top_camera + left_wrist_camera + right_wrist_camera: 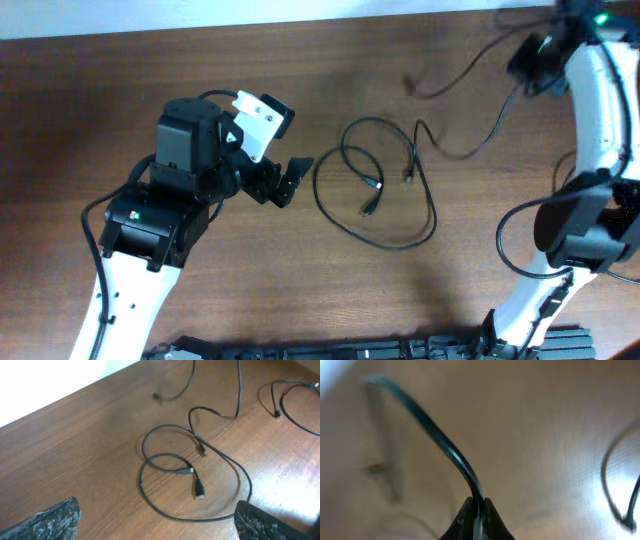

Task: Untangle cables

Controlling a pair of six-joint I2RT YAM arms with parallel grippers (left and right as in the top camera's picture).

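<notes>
Black cables (372,206) lie in loose loops on the wood table (300,290), right of centre in the overhead view. Three small plugs sit inside the loops, close together but apart.

The overhead view alone shows both arms. The left gripper (285,180) points right at the loops, just short of their left edge and not touching. From the top of the loops one strand (470,153) runs up and right to the right gripper (535,60) at the far right corner. A further strand curves left from there to a free end near the far edge.

The left wrist view shows its fingers (55,520) spread wide at the bottom corners, with nothing between them. The loops (199,491) lie ahead, and the nearest arc passes just in front of the tips.

The right wrist view is blurred and close. Its gripper (476,505) is closed, with the jaws pinched on a single strand (445,447) that rises from the tips, bends, and runs up and left. This view confirms that grip.
</notes>
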